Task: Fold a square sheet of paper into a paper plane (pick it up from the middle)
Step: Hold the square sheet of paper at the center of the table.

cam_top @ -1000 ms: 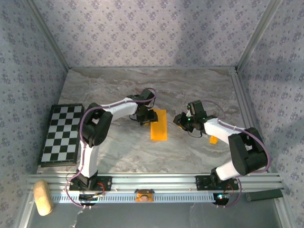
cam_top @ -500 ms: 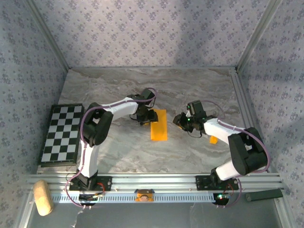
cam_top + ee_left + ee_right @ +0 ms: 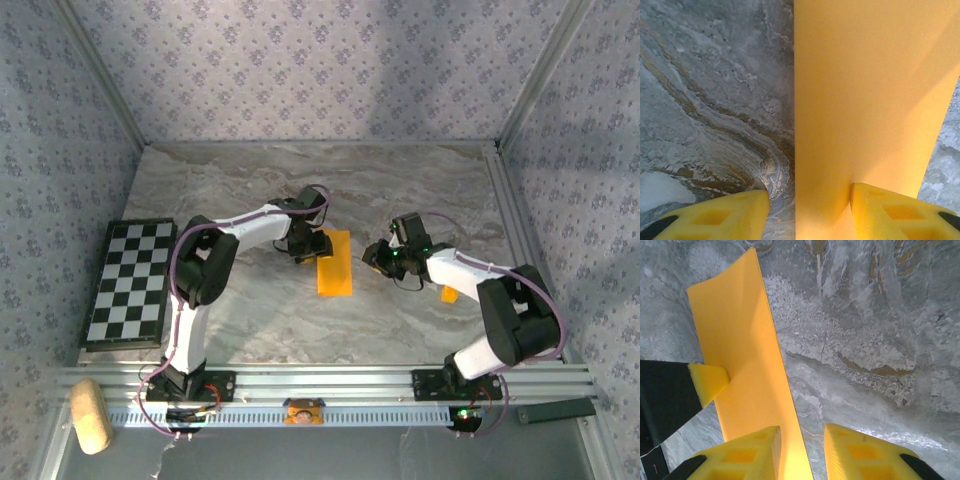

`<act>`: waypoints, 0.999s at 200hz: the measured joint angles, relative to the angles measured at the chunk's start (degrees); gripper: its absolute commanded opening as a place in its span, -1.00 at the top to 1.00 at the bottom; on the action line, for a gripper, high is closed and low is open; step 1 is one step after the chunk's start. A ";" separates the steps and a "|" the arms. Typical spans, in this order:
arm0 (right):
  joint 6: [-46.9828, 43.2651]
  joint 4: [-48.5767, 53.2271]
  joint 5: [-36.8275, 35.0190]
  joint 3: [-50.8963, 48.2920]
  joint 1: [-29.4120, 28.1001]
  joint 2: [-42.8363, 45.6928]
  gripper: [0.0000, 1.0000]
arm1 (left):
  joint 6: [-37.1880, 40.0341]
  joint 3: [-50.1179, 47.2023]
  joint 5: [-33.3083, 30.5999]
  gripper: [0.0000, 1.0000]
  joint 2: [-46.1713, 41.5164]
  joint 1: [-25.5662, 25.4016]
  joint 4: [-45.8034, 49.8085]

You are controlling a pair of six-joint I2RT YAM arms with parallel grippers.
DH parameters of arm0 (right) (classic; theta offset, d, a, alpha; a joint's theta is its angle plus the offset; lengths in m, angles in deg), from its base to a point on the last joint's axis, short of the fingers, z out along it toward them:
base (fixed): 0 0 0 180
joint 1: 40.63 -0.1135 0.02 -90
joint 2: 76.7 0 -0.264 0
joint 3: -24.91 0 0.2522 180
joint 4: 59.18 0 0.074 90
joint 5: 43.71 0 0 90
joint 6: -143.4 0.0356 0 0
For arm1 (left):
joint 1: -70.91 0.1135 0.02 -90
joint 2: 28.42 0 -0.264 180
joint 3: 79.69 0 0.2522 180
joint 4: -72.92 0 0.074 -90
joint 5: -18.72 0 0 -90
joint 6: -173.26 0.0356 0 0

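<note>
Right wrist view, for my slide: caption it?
Folded orange-yellow paper sheet on grey marbled table, left gripper's yellow finger touching it, right gripper open nearby.

Both arms bent inward, left tool (image 3: 308,247) and right tool (image 3: 378,255) low, jaws apart.

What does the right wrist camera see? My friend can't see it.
A long orange-yellow paper lies on the marble table. The right hand straddles its right edge at the bottom, and another yellow finger touches its left side.
</note>
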 measured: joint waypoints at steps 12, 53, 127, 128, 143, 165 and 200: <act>-0.28 -0.02 0.26 0.44 -0.48 -0.70 0.51 | 0.15 0.07 -0.04 0.01 0.02 0.00 0.09; -1.64 -0.17 2.43 2.49 -1.51 -3.58 0.71 | 0.39 0.11 -0.02 0.01 0.04 0.00 0.17; -4.15 1.51 4.20 10.16 -3.26 -11.30 0.91 | 0.42 0.17 -0.02 0.01 0.13 -0.02 0.22; -4.15 1.57 4.17 10.23 -3.26 -11.32 0.91 | 0.42 0.17 -0.02 0.01 0.13 -0.02 0.22; -4.35 2.38 3.76 11.02 -3.23 -11.43 0.91 | 0.59 0.17 -0.02 0.01 0.13 -0.02 0.22; -4.72 2.58 4.09 11.43 -3.26 -11.52 0.93 | 0.83 0.17 -0.02 0.01 0.13 -0.02 0.24; -5.64 2.95 4.70 13.31 -3.85 -13.60 1.00 | 0.83 0.20 0.00 0.01 0.22 -0.02 0.28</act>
